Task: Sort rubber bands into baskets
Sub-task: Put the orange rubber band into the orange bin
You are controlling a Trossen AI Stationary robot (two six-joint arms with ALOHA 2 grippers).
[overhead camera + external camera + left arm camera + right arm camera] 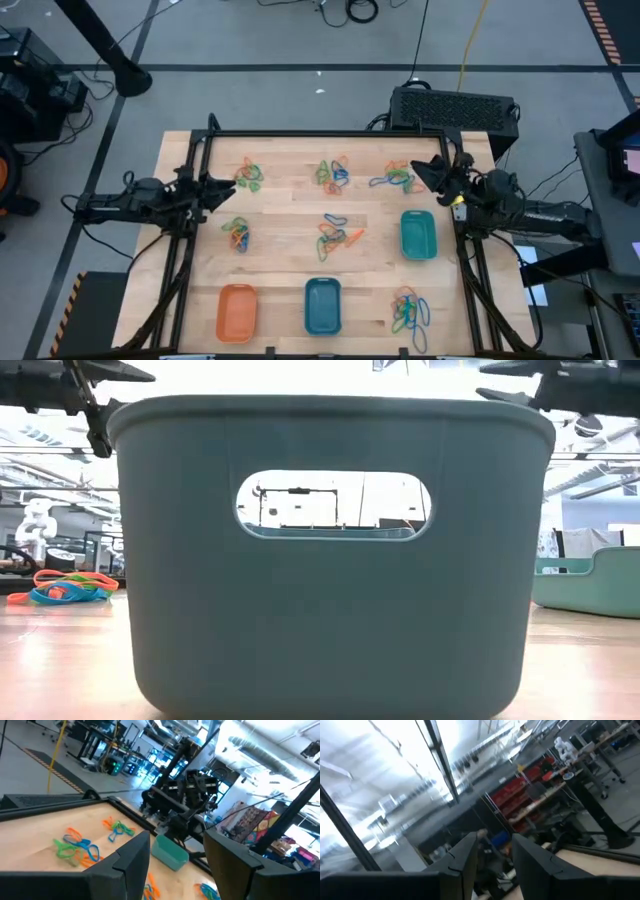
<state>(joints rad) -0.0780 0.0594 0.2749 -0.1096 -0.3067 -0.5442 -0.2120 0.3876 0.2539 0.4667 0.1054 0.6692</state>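
wooden table (pixel 290 215) seen from above, framed by a black rail. three baskets on it: orange basket (pixel 237 311) at the near left edge, blue basket (pixel 322 305) at the near middle, teal-green basket (pixel 417 234) toward the right side, all upright and well apart. in the low view, filled almost wholly by the blue basket's wall (pixel 330 570), with the teal-green one (pixel 590 580) farther off at right.

left arm parked over the table's left edge, left gripper (pixel 222 187) pointed inward, fingers (pixel 132 857) about half open with nothing between them. right arm parked at the far right corner, right gripper (pixel 420 172) pointed inward, fingers (pixel 465 852) set at a narrow gap, nothing seen between them.

rubber bands scattered in small mixed clumps of orange, blue and green: three along the far side (pixel 249 173) (pixel 333 173) (pixel 395 179), two across the middle (pixel 237 233) (pixel 333 236), one at the near right (pixel 409 310) beside the blue basket. none seen inside any basket from above. one clump (pixel 62 589) lying flat on the wood at the low view's left.
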